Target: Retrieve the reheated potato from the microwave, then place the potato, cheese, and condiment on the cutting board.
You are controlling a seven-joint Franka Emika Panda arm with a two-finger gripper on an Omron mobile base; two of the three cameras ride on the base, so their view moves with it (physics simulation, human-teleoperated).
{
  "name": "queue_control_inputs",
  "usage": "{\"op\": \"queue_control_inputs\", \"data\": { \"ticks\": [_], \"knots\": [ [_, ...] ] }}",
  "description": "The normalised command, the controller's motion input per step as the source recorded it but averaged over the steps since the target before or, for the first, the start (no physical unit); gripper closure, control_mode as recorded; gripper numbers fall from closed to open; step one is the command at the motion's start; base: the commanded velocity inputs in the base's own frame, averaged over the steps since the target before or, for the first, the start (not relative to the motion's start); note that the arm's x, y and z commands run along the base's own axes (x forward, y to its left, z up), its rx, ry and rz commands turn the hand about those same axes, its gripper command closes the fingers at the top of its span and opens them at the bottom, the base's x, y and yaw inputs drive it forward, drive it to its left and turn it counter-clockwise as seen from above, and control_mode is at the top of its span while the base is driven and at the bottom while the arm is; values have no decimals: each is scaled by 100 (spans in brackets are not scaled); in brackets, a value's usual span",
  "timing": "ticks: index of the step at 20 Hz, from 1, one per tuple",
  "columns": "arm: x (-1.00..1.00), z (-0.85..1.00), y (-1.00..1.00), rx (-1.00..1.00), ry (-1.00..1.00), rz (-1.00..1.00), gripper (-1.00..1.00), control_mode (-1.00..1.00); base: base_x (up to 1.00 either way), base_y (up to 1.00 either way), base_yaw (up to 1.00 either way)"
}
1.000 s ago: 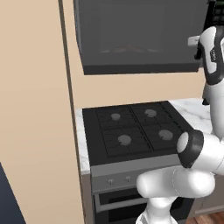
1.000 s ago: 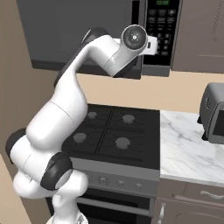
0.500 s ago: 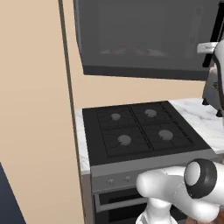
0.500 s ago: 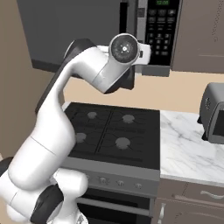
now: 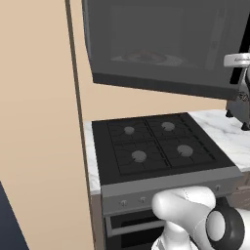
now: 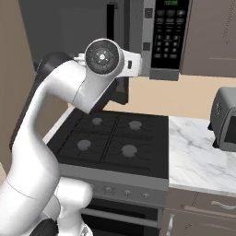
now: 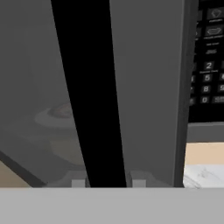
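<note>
At the far left of the left base view a tan wall panel point(image 5: 39, 122) runs floor to top, and just right of it the black four-burner stove point(image 5: 156, 146) sits in a white marble bench point(image 5: 229, 134). Above the stove hangs the microwave point(image 5: 161, 44), its wide grey door point(image 5: 166, 39) swung partly outward so its lower edge tilts across the frame; through the smoky glass a round turntable plate point(image 5: 144, 57) shows faintly, with a brownish lump on it seen in the hand view that may be the potato, too blurred to be sure. In the hand view a black vertical bar, the door handle point(image 7: 94, 96), stands between the two finger tips, and the gripper point(image 7: 108, 180) is pinched tight on it at the bottom edge. Right of the handle is the grey door edge, then the black keypad panel point(image 7: 208, 61) with white digits. In the right base view the white arm point(image 6: 69, 106) arches up before the microwave, its round joint facing the camera, and at the far right a silver toaster oven point(image 6: 226, 120) rests on the marble bench.
</note>
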Motion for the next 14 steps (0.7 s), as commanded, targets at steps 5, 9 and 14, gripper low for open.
{"op": "queue_control_inputs", "data": {
  "ticks": [5,9,14],
  "knots": [
    [-82,7,27,3,0,0,100,-100,0,0,0],
    [-76,8,34,3,0,0,100,-100,0,0,0],
    [-73,6,36,3,0,0,100,-100,0,0,0]
  ]
}}
